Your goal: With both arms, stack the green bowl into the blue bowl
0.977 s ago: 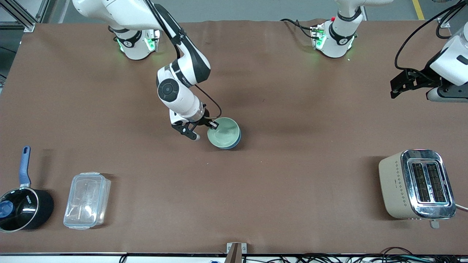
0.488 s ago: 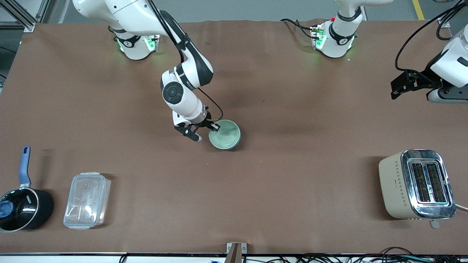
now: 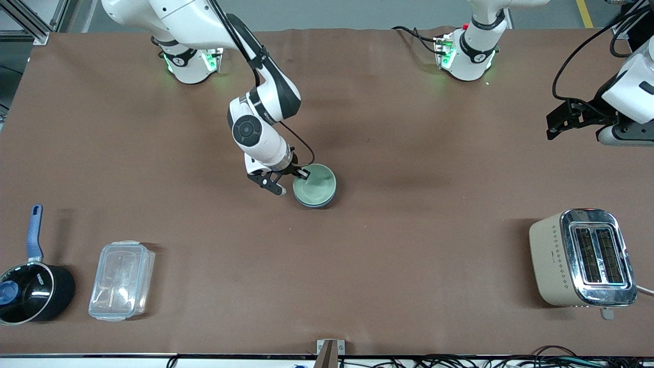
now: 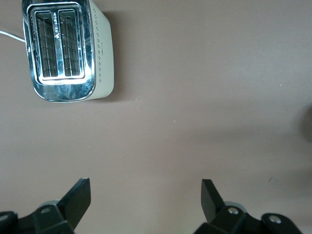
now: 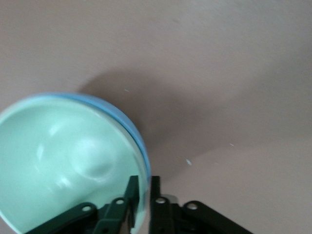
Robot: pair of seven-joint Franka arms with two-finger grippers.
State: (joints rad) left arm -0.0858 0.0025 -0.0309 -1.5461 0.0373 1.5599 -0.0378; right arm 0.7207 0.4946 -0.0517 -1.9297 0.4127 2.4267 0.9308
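at the middle of the front view the right gripper (image 3: pixel 290 180) pinches the green bowl (image 3: pixel 313 184) by its rim to seat it inside the blue bowl (image 5: pixel 130 127), while the left gripper (image 4: pixel 146 202) waits spread apart over bare table at the right edge.

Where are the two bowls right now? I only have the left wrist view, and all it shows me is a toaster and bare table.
Observer: The green bowl sits nested in the blue bowl, mid-table and nearer the right arm's base than the toaster is.
Operator: Is anything holding them?
Observer: Yes. The right gripper is shut on the green bowl's rim, with one finger inside it.
Operator: And where is my own gripper over the table?
Observer: The left gripper waits in the air at the left arm's end of the table, well away from the bowls.
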